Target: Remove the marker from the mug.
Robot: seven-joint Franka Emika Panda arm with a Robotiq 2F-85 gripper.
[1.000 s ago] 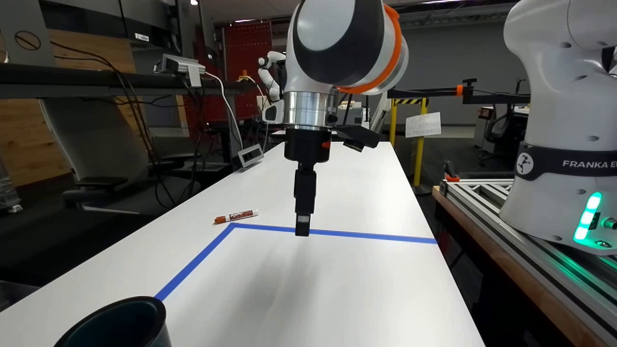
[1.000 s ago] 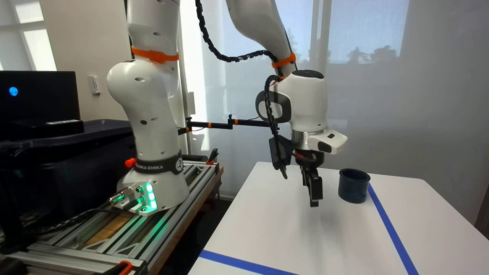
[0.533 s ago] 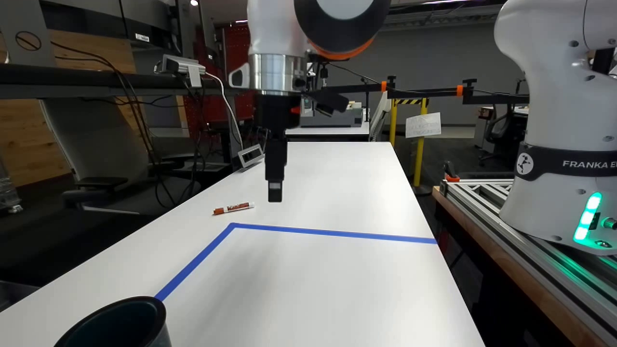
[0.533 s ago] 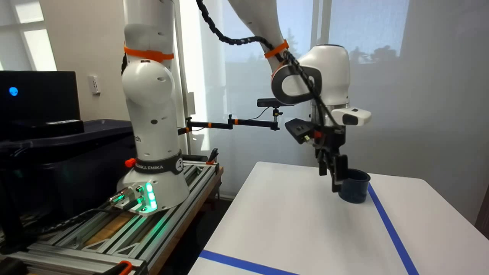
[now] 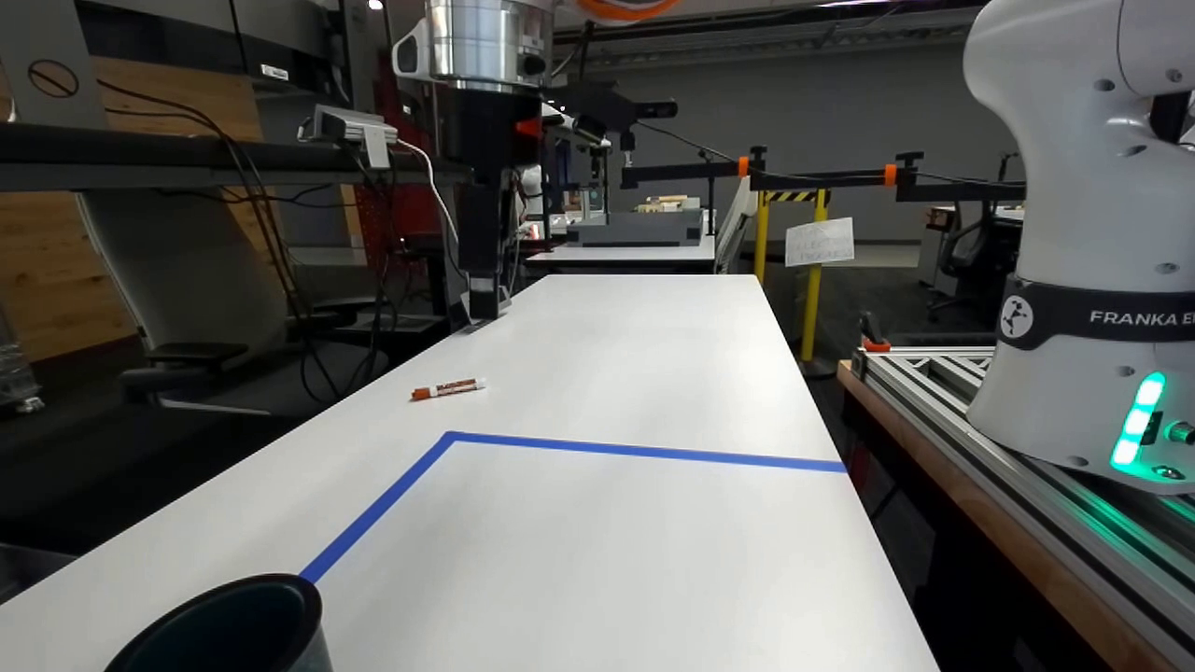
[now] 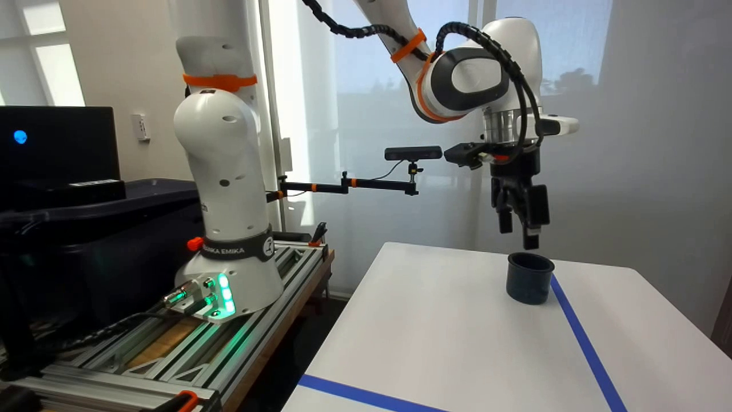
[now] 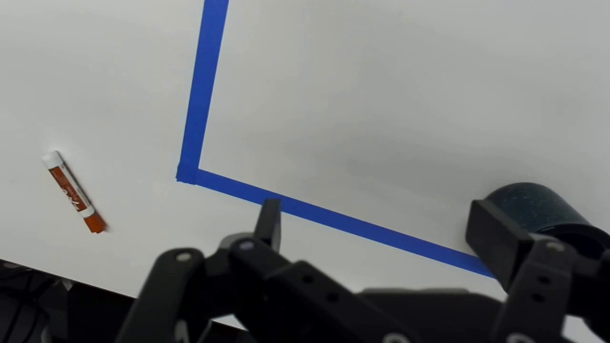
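Marker: lying flat on the white table, well apart from the mug and near a corner of blue tape, on its outer side; orange-red at one end, white at the other (the barrel carries lettering, only partly readable).
Tape: two strips in the wrist view, meeting at that corner.
Mug: dark navy, upright on the table in both exterior views, just beside a line of that tape (touching or not, I cannot tell), its mouth facing up.
Gripper: up in the air, pointing down, its two fingers wide apart; in the wrist view table and tape show between them, and one finger covers part of the mug.
Rim of the mug: lower than both fingers in an exterior view (whether straight under them, I cannot tell).
Arm: white, with orange bands, green lights glowing on its base.
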